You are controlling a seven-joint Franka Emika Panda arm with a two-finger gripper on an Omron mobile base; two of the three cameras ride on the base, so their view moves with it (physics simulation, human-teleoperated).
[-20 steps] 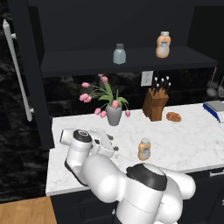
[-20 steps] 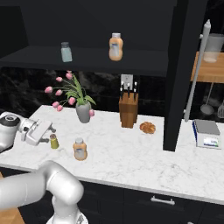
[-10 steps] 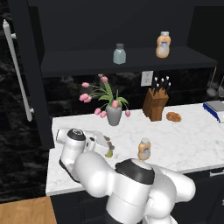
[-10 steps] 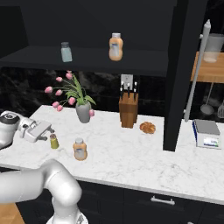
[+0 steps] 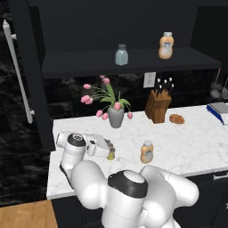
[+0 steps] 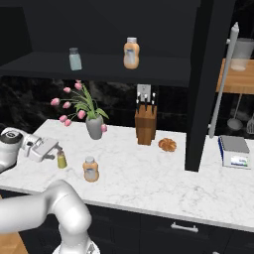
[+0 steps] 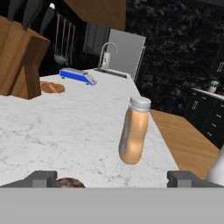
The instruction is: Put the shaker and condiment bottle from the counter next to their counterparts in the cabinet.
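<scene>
- Gripper [image 6: 56,151] open, fingers either side of the shaker [image 6: 61,159] near the counter's [image 6: 149,168] left edge.
- Bottle [image 6: 91,169] stands just beside, toward the front edge.

two shakers [image 6: 61,159], two orange bottles [image 6: 91,169]

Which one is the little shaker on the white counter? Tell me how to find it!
Look at the white marble counter, then at the grey vase of pink tulips near its left end. In front of the vase stands the shaker, right beside the robot's open tool. It is yellow-olive with a brownish cap, smaller than the orange condiment bottle next to it.
</scene>
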